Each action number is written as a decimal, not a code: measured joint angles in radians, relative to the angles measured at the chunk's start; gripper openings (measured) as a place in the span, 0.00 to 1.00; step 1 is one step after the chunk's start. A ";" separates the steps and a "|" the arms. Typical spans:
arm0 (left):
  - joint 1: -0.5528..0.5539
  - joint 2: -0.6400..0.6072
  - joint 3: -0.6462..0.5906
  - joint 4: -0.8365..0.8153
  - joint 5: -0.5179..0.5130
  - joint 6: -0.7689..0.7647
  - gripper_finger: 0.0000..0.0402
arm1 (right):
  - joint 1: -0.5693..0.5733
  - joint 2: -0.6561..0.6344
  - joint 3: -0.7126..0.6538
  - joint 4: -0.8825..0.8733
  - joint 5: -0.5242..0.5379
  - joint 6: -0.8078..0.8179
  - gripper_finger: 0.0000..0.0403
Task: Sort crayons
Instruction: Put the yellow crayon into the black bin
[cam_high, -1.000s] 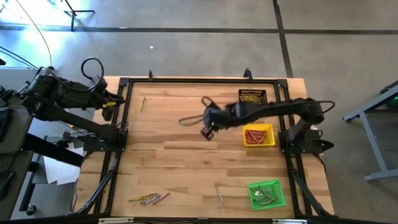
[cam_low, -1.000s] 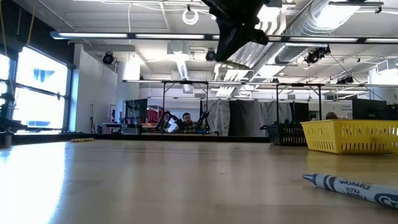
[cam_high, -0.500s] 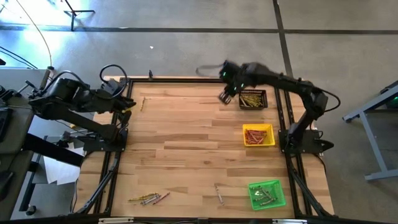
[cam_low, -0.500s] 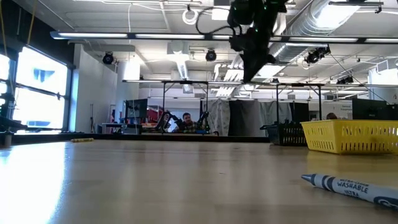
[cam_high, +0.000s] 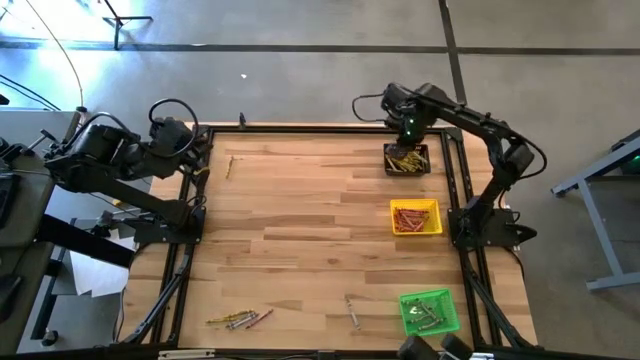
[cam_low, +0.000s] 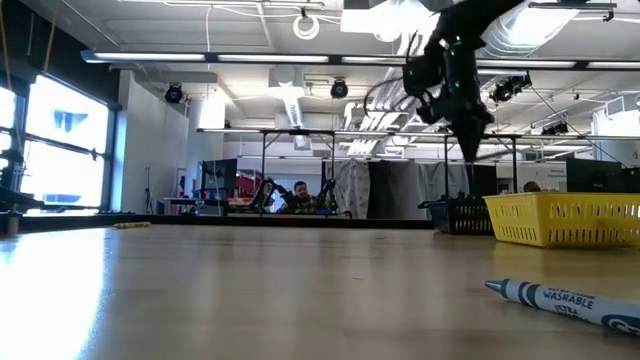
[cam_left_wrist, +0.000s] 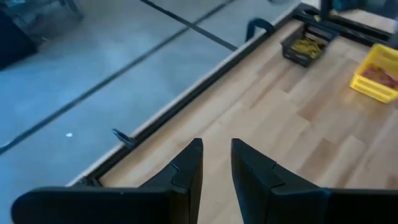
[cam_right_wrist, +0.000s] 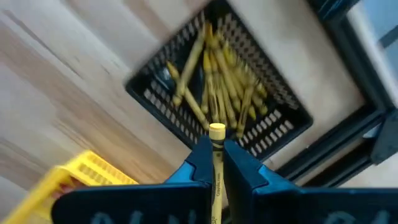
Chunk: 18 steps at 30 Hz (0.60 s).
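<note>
My right gripper (cam_high: 408, 131) hangs over the black tray (cam_high: 424, 168) at the table's far right, shut on a yellow crayon (cam_right_wrist: 216, 140). More yellow crayons (cam_right_wrist: 214, 87) lie in that tray. Red crayons (cam_high: 410, 217) fill the yellow tray (cam_high: 433, 229), and greyish ones (cam_high: 425, 312) the green tray (cam_high: 448, 322). Loose crayons lie flat on the wood: a small bunch (cam_high: 240, 319) near the front left, one (cam_high: 352, 312) near the front, one (cam_high: 229, 166) far left. My left gripper (cam_left_wrist: 216, 163) stands open over the far left corner, nothing between its fingers. My right gripper pinches the yellow crayon between its two fingers, the crayon lying across them. Its free end (cam_right_wrist: 216, 130) sticks out sideways from between the fingertips. The fingers come from above, pointing down. The crayon is lifted clear, above the black tray's crayons.
A black frame (cam_high: 300, 131) runs round the wooden table top. In the low view a grey-blue crayon (cam_low: 565, 302) lies close at the front right, with the yellow tray (cam_low: 565, 220) behind it. The middle of the table top is bare wood (cam_high: 300, 230).
My right gripper has swung from over the table's middle toward the far right corner, tipping to point straight down, and now hangs over the black tray with the yellow crayon still in it. My left gripper has turned a little at the far left corner.
</note>
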 joint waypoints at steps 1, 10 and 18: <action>0.000 0.000 0.000 0.002 -0.014 0.000 0.17 | -0.003 0.000 -0.031 0.007 -0.001 -0.008 0.02; 0.000 0.004 0.000 0.026 -0.073 -0.041 0.17 | -0.004 0.000 -0.235 0.180 0.057 -0.083 0.02; 0.000 0.021 0.001 0.192 -0.149 -0.090 0.17 | -0.003 0.000 -0.265 0.313 0.053 -0.254 0.02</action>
